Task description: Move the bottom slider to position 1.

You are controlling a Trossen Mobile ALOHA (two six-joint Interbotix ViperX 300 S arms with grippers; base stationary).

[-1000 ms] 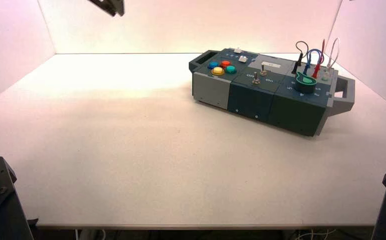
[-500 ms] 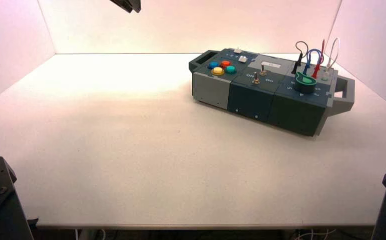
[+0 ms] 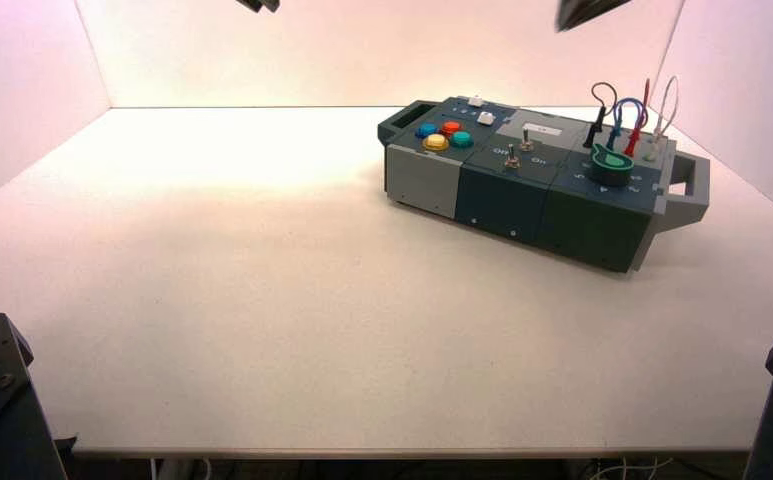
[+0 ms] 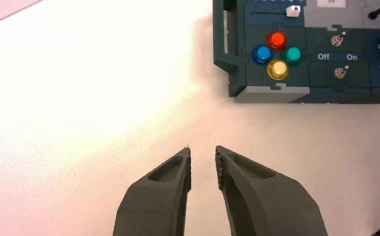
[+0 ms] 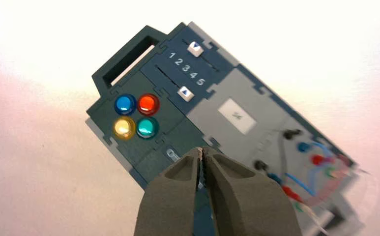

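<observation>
At the left, the left gripper (image 3: 259,5) hangs over the far side of the desk (image 3: 262,300), its jaws a little apart and holding nothing. The box (image 3: 532,185) stands slanted on the desk's right half. At its left end come a dark handle (image 3: 409,118), then the blue button (image 3: 426,130), yellow button (image 3: 436,143), red button (image 3: 451,128) and green button (image 3: 461,139).

Behind them are two white sliders. The bottom slider (image 5: 185,93), nearer the buttons, sits by 5, at its track's end; the top slider (image 5: 195,48) lies beyond the printed numbers. Next are two toggle switches (image 3: 526,143), then the right gripper (image 3: 587,14), high above the box's far side, its jaws shut on nothing. Farther right, the dark knob with a green pointer (image 3: 612,165) stands before the upright wires (image 3: 632,125), clear of the bottom slider.

Compared with earlier, the left gripper has shifted right and shows less, while the right gripper has come into view; the box and sliders have not moved.

The high view's top edge cuts off both grippers. In the right wrist view the jaws cover part of the switch panel, and the wires are blurred.
</observation>
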